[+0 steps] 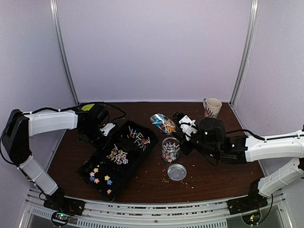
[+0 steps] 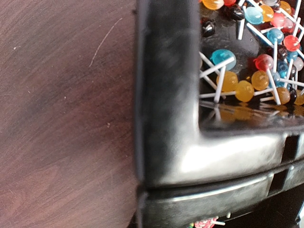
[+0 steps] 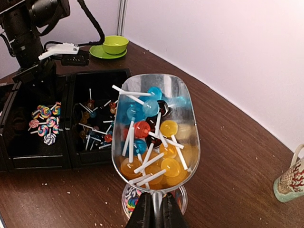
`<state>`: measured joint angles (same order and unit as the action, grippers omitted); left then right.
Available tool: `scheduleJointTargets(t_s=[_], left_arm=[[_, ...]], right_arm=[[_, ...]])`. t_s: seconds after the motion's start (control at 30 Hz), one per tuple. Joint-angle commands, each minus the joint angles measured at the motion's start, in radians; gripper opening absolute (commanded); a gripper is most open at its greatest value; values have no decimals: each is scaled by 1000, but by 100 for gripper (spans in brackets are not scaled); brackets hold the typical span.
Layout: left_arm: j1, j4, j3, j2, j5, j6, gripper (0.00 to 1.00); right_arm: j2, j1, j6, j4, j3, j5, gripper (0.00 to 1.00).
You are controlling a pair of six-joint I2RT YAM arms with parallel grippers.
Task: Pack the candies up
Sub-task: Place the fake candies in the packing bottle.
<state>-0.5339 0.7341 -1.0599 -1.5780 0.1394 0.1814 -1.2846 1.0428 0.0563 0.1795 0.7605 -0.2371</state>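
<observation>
1. Top external view
   - Table (image 1: 223, 171): dark wood.
   - Black tray (image 1: 100, 187), three compartments, lies diagonally across the left half, from near the near-left corner towards the centre.
   - Candies by compartment: star candies (image 1: 95, 179) at the near end, swirl lollipops (image 1: 118, 156) in the middle, ball lollipops (image 1: 138, 137) at the far end.
   - Clear jar (image 1: 170, 149) near the table's centre, upright, holding small mixed candies; its lid (image 1: 176, 172) lies flat between it and the near edge.
   - Clear scoop (image 1: 163, 122), loaded with ball lollipops, is held in the air above the jar.
   - Right arm (image 1: 273, 145): right jaws clamped on the scoop's handle.
   - Left arm (image 1: 50, 121): left jaws together over the tray's far-left rim; contact with the rim cannot be told.
   - Mug (image 1: 212, 107) at the far-right corner; green bowl (image 1: 88, 107) towards the far-left corner.

2. Left wrist view
   - Tray (image 2: 166, 95) corner close up, bare table (image 2: 61, 118) beside it.
   - Ball lollipops (image 2: 244, 90) heaped inside the compartment.
   - Left jaws out of this view.

3. Right wrist view
   - Scoop (image 3: 173, 85) filled with blue, orange, yellow and red ball lollipops (image 3: 156, 142).
   - Jar (image 3: 130, 202) shows just below the handle end.
   - Tray (image 3: 42, 161) to the left, with swirl lollipops (image 3: 45, 123).
   - Green bowl (image 3: 115, 44) on a saucer (image 3: 102, 53); mug (image 3: 289, 183) at the right.
</observation>
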Motion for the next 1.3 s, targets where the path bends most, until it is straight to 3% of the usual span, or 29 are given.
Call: scheduleJointTargets(t_s=[0.0,0.5,1.27], left_arm=[[11,-51,-36,54,48,11,0],[17,-48,-38,58,39,11,0],[20,-47,-38,65,33,11,0]], right_arm=[[63,2,-59,-182,12,-61,0],[133,10,-201,-633,100,-67,0],[1,30,-225,-943,289,-47,0]])
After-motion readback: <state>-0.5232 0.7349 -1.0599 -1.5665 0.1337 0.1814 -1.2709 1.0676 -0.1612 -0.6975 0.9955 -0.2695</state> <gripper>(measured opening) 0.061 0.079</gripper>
